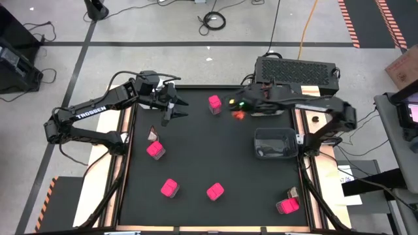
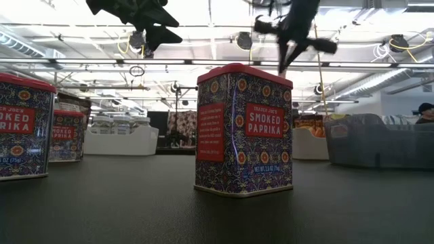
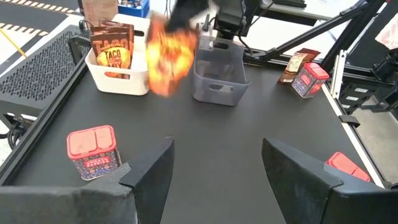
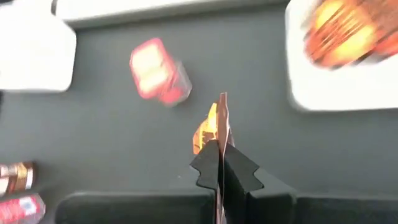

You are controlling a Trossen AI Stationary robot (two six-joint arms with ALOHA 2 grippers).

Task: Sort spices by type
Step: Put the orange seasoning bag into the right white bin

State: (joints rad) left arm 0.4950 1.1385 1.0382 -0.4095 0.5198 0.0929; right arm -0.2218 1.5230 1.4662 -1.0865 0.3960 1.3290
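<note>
My right gripper (image 1: 236, 108) hangs over the table's far middle, shut on an orange-brown sachet (image 3: 168, 53), which looks blurred. Pink spice boxes stand on the black mat: one at the far middle (image 1: 214, 103), one at the left (image 1: 155, 149), two near the front (image 1: 169, 188) (image 1: 215, 191), and one at the front right (image 1: 287, 205). Brown sachets lie beside the left box (image 1: 152, 135) and the front-right box (image 1: 292, 193). My left gripper (image 1: 171, 112) waits open above the far left, holding nothing. My right gripper pinches the sachet's top edge (image 4: 221, 134) between its two fingers, coming from above and slanting down. In the right wrist view the sachet shows edge-on. It hangs below the fingers, lifted clear of the mat.
A white bin (image 3: 118, 84) holding sachets stands at the far right, under my right arm. A dark grey bin (image 1: 274, 132) sits beside it at the right. Another white bin (image 4: 31, 50) shows in the right wrist view. Open mat lies in the middle.
</note>
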